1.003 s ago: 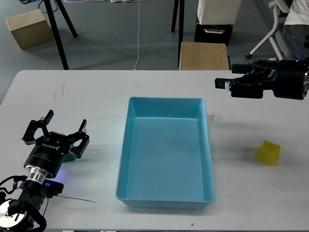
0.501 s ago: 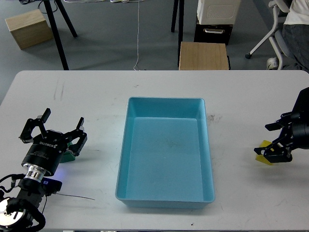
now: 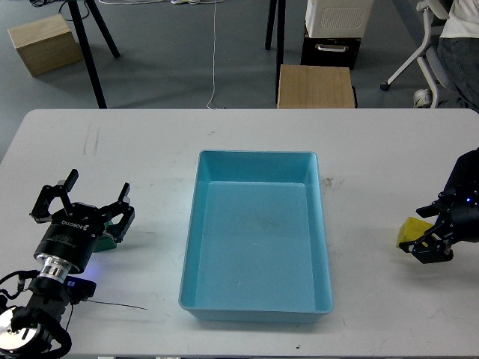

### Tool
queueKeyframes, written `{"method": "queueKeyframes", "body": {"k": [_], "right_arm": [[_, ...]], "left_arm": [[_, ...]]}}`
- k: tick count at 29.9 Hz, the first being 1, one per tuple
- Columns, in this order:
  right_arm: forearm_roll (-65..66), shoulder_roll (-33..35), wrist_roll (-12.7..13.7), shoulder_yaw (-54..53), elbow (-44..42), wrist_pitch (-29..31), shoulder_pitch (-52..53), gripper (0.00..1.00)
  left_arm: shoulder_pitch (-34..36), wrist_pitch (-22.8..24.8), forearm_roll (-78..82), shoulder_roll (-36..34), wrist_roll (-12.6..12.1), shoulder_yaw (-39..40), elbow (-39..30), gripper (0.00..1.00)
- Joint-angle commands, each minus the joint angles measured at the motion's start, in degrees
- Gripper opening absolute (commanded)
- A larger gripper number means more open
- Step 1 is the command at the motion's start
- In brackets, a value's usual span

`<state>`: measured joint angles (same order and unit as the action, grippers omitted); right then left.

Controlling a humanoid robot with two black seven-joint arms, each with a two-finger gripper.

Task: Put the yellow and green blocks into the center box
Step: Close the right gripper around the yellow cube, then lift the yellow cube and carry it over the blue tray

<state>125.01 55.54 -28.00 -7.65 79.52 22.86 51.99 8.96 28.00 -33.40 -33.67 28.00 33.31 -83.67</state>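
- The right gripper [image 3: 432, 241] sits low at the table's right edge, its dark fingers right at the yellow block [image 3: 412, 230]; whether they grip it or only touch it cannot be told.
- The left gripper [image 3: 81, 203] rests near the left edge with its fingers spread wide, holding nothing.
- A green block [image 3: 110, 238] peeks out just beside and under that gripper's right finger, mostly hidden.
- The light blue box [image 3: 256, 239] stands in the middle of the white table [image 3: 157, 149], its front rim close to the near table edge.
- Bare tabletop lies between each block and the box wall on its side.
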Motion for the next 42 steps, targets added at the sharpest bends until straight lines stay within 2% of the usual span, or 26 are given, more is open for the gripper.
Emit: {"method": "queueKeyframes", "body": {"k": [1,9,12,25,30,34,38,42], "right_arm": [[-0.01,-0.96,0.0,0.0,-1.82,-0.01,0.05,0.9],[-0.01,-2.72,0.0,3.43,-4.54,-0.01,0.13,0.87],[-0.01,-2.72,0.0,3.87,-4.81,-0.01,0.22,0.78],[-0.01,-4.91,0.0,4.05,-8.5,-0.01,0.66,0.25],[-0.01,-4.91,0.0,3.87,-8.32,-0.36,6.01,0.11],[-0.01,-5.53,0.0,3.25,-7.45,-1.67,13.56,0.07],[-0.01,-6.84,0.0,3.25,-4.82,-7.2,20.77,0.07],[-0.01,-11.4,0.0,3.78,-2.97,-8.97,25.7,0.06]], "left_arm": [[0.0,0.0,0.0,-0.17,0.0,0.0,0.09,1.0],[0.0,0.0,0.0,0.01,0.0,0.0,0.44,1.0],[-0.08,0.0,0.0,0.01,0.0,0.0,0.44,1.0],[-0.09,0.0,-0.08,0.01,0.0,0.0,0.79,1.0],[-0.17,0.0,-0.17,0.01,0.0,0.0,1.23,1.0],[-0.17,0.0,-0.17,0.01,0.0,0.0,1.23,1.0],[-0.09,0.0,-0.17,0.01,0.0,0.0,1.23,1.0],[-0.09,0.0,-0.17,0.01,0.0,0.0,1.23,1.0]]}}
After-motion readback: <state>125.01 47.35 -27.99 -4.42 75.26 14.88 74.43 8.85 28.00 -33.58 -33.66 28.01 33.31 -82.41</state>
